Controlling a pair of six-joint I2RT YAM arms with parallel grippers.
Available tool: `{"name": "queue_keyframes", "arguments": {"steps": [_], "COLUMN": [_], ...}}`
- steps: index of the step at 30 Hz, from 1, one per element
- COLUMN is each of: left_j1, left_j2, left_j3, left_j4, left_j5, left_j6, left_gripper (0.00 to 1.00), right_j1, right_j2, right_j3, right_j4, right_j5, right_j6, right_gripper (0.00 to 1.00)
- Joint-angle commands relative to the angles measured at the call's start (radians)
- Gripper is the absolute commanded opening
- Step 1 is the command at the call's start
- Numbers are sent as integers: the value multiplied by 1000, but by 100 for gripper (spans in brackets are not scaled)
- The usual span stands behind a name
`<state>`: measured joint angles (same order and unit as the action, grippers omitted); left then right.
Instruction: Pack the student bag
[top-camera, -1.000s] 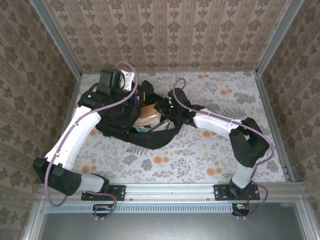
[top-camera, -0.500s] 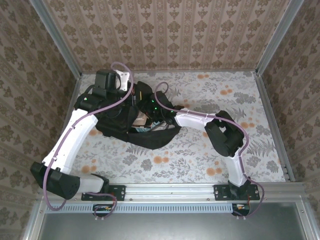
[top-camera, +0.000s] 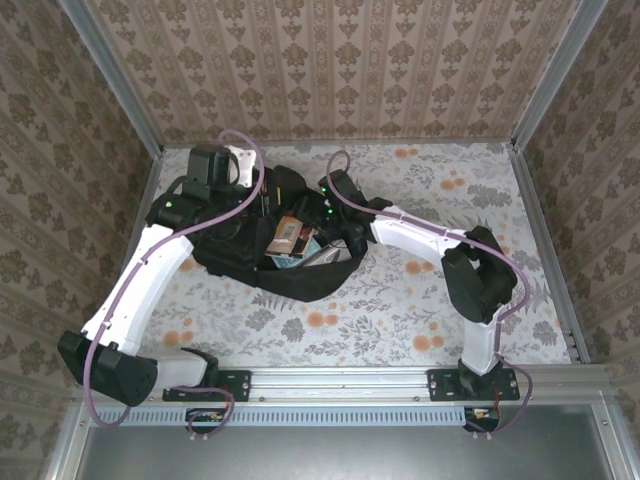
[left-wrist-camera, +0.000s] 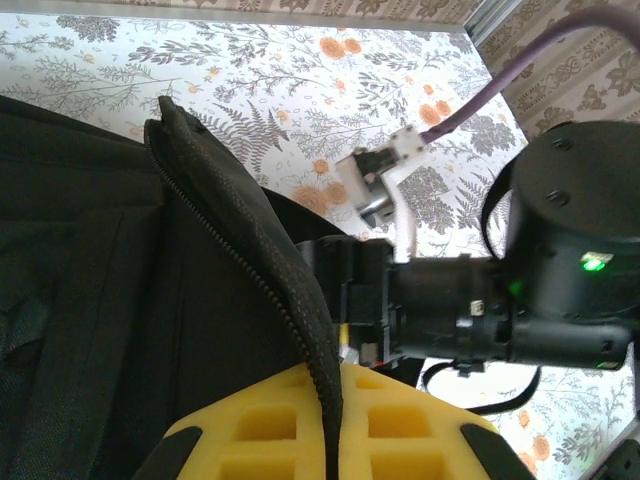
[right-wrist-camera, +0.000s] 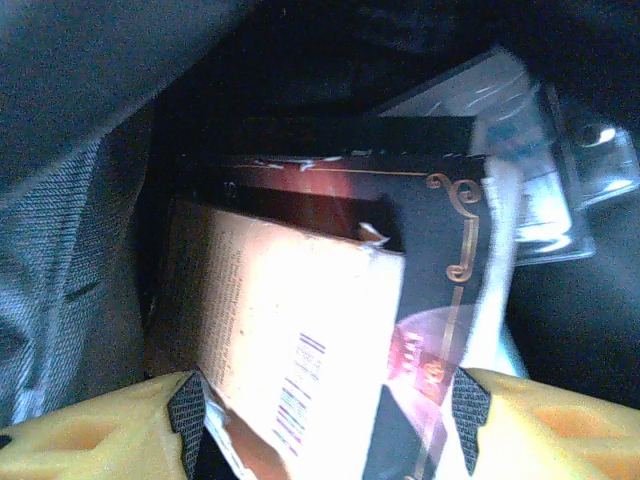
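Student bag: a large black backpack of soft fabric, lying slumped on the left-centre of the table, its near edge sagging in a curve. The main compartment gapes upward, and books lie stacked at a slant inside the opening. In the left wrist view, one toothed zipper edge is raised into a ridge above the dark panels.

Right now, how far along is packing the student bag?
Done: books lie inside the open student bag. In hand: left gripper pinches the bag's zipper edge, right gripper open over the books. Left, likely: zipping the bag shut.
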<state>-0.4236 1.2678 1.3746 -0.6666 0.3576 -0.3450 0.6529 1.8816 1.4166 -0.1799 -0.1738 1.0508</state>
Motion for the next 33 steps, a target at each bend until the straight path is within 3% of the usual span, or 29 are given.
{"name": "queue_keyframes", "arguments": {"steps": [1, 7, 11, 18, 20, 24, 33], "left_j1": [5, -26, -102, -171, -197, -222, -93], "left_j2": [-35, 7, 57, 186, 217, 240, -76], "left_j3": [-13, -36, -59, -49, -35, -44, -149], "left_j4": [67, 78, 97, 130, 131, 135, 38], "left_j5": [38, 49, 14, 1, 9, 25, -79], "left_j6": [-25, -31, -35, -56, -58, -79, -119], "left_gripper": [3, 6, 8, 20, 29, 55, 75], "right_j1": [-38, -130, -181, -257, -273, -289, -292], "right_j2": [-87, -177, -212, -215, -206, -176, -71], "right_j3": [-55, -140, -163, -180, -183, -166, -21], "right_j4": [-59, -47, -42, -44, -38, -48, -117], "right_j5": [-35, -41, -44, -36, -36, -41, -137], "right_j6": [-100, -102, -114, -125, -121, -126, -225], "right_gripper": [68, 65, 65, 65, 65, 65, 68]}}
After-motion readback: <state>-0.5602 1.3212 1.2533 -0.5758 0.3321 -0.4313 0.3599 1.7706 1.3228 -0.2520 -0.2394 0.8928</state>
